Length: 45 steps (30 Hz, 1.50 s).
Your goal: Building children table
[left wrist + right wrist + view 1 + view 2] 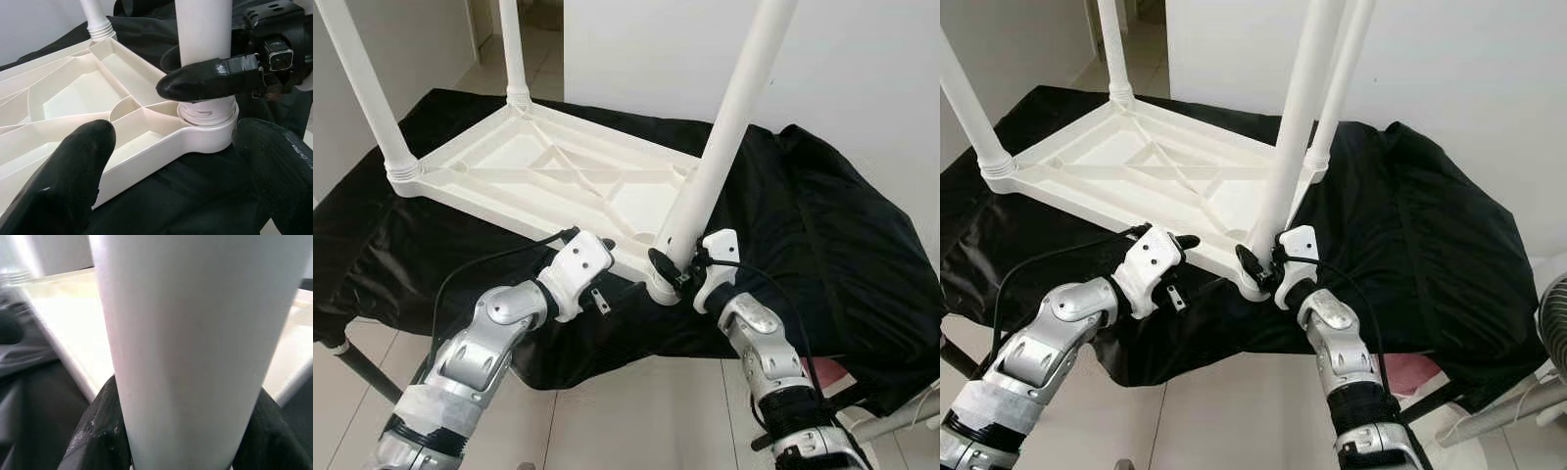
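One white tabletop [558, 171] lies upside down on the black-draped worktop [822, 225], with four white legs [724, 137] standing in its corners. The right gripper [677, 269] is clenched around the near-corner leg just above its socket. The left gripper [171, 171], jaws spread, straddles the tabletop's near edge beside that socket

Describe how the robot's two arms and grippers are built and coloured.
Both arms are jointed silver metal segments with black bands and pale wrapping near the lower edge. Each ends in a white wrist housing carrying two long black rounded fingers: left gripper, right gripper. Thin black cables loop from both wrists.
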Available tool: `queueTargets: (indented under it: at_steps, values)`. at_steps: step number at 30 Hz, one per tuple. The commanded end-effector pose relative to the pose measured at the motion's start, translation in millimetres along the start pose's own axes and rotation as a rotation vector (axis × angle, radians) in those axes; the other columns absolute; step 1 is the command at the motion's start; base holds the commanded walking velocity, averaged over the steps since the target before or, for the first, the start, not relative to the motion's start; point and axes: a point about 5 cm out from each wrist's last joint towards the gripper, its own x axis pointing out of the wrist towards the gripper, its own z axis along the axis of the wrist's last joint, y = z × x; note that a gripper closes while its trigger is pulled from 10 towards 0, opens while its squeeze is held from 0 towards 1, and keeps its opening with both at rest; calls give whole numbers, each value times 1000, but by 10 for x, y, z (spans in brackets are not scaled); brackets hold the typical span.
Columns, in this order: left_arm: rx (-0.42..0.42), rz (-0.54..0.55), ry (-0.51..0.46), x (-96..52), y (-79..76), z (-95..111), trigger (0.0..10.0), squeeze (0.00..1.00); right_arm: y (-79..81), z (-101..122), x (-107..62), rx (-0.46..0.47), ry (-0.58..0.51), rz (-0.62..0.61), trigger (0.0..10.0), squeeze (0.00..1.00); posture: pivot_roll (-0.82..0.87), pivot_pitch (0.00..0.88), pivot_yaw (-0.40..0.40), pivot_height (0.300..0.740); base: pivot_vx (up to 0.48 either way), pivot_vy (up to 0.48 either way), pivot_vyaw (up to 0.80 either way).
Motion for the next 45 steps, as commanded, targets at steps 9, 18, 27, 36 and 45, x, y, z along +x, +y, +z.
queueTargets:
  at_steps: [9, 18, 27, 36, 45]
  values:
    - [7, -46, -10, 16, 8, 26, 10000, 0, 62, 74, -109, 27, -27, -351, 10000, 0, -1, 8, -55, 740, 0, 0, 0]
    - [11, -41, -1, -19, 20, 15, 10000, 0, 82, 84, -116, 19, -28, -330, 10000, 0, 18, 6, -54, 740, 0, 0, 0]
    - [14, -25, 4, -70, 40, 21, 10000, 0, -14, 153, -96, 43, -75, -292, 10000, 1000, 24, 17, -62, 740, 0, 0, 0]
    - [8, -31, -11, -50, 9, 64, 10000, 0, -121, 259, -147, 23, -133, -209, 10000, 1000, 29, 36, -65, 740, 0, 0, 0]
    - [-5, -57, -16, -65, -63, 83, 10000, 0, -164, 216, -265, 45, -114, 27, 10000, 0, 30, 59, -66, 740, 0, 0, 0]
